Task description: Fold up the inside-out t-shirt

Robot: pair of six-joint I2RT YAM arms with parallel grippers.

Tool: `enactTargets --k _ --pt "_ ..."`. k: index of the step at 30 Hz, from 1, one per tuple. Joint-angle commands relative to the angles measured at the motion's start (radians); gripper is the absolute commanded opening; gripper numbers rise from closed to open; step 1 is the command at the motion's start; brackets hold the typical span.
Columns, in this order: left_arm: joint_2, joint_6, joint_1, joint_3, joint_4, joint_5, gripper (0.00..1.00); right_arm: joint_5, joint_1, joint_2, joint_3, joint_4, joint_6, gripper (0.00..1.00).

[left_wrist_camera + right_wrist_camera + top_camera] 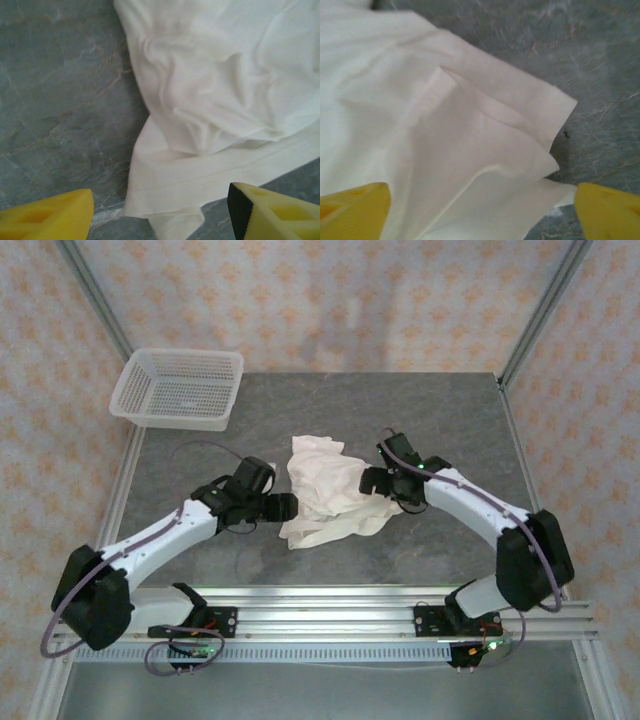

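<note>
**Top external view.** The inside-out t-shirt was seen crumpled on the grey desk. A white mesh basket stood well apart from the shirt, beyond it and to its left. The heap's long axis ran roughly from far to near, so 1 long side was turned toward each arm. The left pincer was held just beside the shirt's near left edge. The right pincer was held at its right edge, seemingly over the cloth. The right arm was therefore judged slightly the nearer of the 2.

**Left wrist view.** The left pincer's yellow fingers were spread wide and nothing was clamped. The shirt lay directly ahead of them. A stitched hem ran across just in front, and its corner reached between the fingers.

**Right wrist view.** The right pincer's fingers were likewise held apart, with nothing gripped. Stacked cloth edges of the shirt lay ahead of and between them.

A short inward reach from either side was judged enough for the next grasp.
</note>
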Motion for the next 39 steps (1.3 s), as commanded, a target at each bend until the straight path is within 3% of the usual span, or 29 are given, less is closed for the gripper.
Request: enactTargets --k 1,4,6,7,17,21,23,25,28,29,31,35,39 --pt "0.045 -0.059 -0.014 0.001 0.079 0.005 0.74 -0.121 -0.003 0.039 -0.019 0.103 -0.010 0.64" --pt "0.115 -0.082 -0.014 0.039 0.134 -0.019 0.88 -0.206 -0.003 0.062 -0.055 0.205 0.057 0.24" --pt "0.169 -0.078 -0.014 0.088 0.148 -0.044 0.91 -0.180 -0.003 0.050 -0.058 0.206 0.076 0.05" --pt "0.196 -0.084 -0.013 0.118 0.150 -0.070 0.92 -0.134 -0.003 0.023 -0.067 0.195 0.091 0.00" --pt "0.411 -0.141 -0.004 0.382 0.081 -0.222 0.82 0.171 -0.004 -0.449 -0.212 0.154 0.227 0.00" --pt "0.470 -0.132 -0.003 0.431 0.085 -0.185 0.74 0.213 -0.005 -0.593 -0.283 0.182 0.312 0.00" --pt "0.496 -0.114 -0.003 0.442 0.125 -0.078 0.71 0.236 -0.005 -0.629 -0.285 0.178 0.329 0.00" --pt "0.536 -0.119 -0.006 0.475 0.105 -0.024 0.64 0.246 -0.006 -0.642 -0.264 0.172 0.327 0.00" --pt "0.568 -0.131 -0.005 0.497 0.039 -0.076 0.46 0.261 -0.006 -0.642 -0.217 0.158 0.325 0.00" --pt "0.572 -0.131 -0.003 0.503 0.021 -0.091 0.36 0.265 -0.006 -0.642 -0.205 0.157 0.323 0.00" --pt "0.558 -0.129 -0.002 0.505 0.014 -0.100 0.00 0.268 -0.007 -0.638 -0.177 0.156 0.316 0.00" --pt "0.441 -0.122 0.000 0.494 0.077 -0.025 0.00 0.272 -0.009 -0.627 -0.105 0.115 0.286 0.00" --pt "0.267 -0.107 0.000 0.544 0.039 -0.022 0.00 0.308 -0.009 -0.651 -0.018 0.071 0.242 0.00"
